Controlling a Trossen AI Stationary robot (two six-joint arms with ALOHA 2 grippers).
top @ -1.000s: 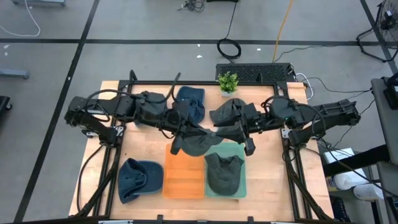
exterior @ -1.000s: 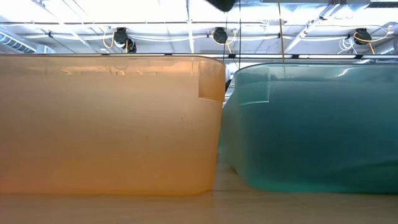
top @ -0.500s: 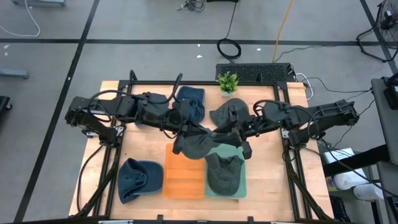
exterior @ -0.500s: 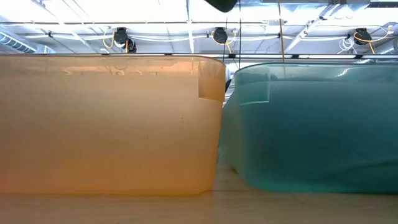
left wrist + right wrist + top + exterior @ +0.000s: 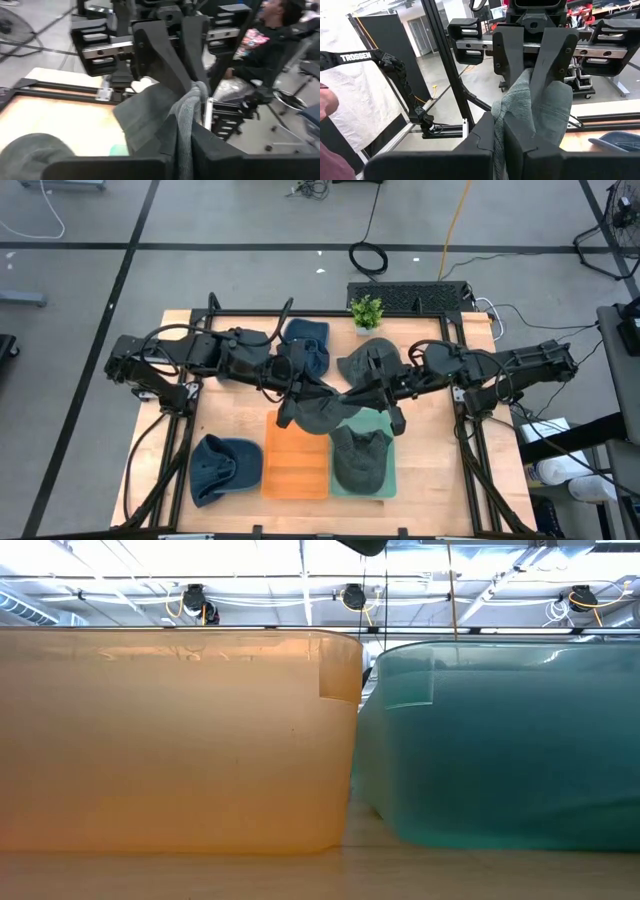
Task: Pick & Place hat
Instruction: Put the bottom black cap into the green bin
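Note:
A dark grey-green hat (image 5: pixel 320 413) hangs in the air between both grippers, above the far ends of the orange bin (image 5: pixel 295 465) and the green bin (image 5: pixel 385 425). My left gripper (image 5: pixel 297 398) is shut on the hat's left side and my right gripper (image 5: pixel 373 396) on its right side. The two grippers face each other closely. In the low view only the hat's underside (image 5: pixel 362 545) shows, at the top edge. A second grey-green hat (image 5: pixel 360 460) lies in the green bin. My left gripper (image 5: pixel 180 132) pinches a bunched fold of the hat's grey cloth (image 5: pixel 187 107) between its two fingers, coming level from the table's left. The hat is lifted clear and sags below. My right gripper (image 5: pixel 512 127) pinches a bunched fold of the hat's cloth (image 5: pixel 520 97) between its two fingers, coming level from the table's right. The cloth stands up past its fingers toward the opposite gripper, clear of the bins.
A blue hat (image 5: pixel 225 467) lies at the near left of the table. Another blue hat (image 5: pixel 305 345), a grey hat (image 5: pixel 365 360) and a small plant (image 5: pixel 367 310) sit at the far side. The orange bin (image 5: pixel 170 740) and green bin (image 5: pixel 500 740) fill the low view. A seated person (image 5: pixel 265 45) is beyond the table.
My right gripper has barely moved and has shut on the hat. The hat stays lifted over the bins and has bunched slightly between the two grippers.

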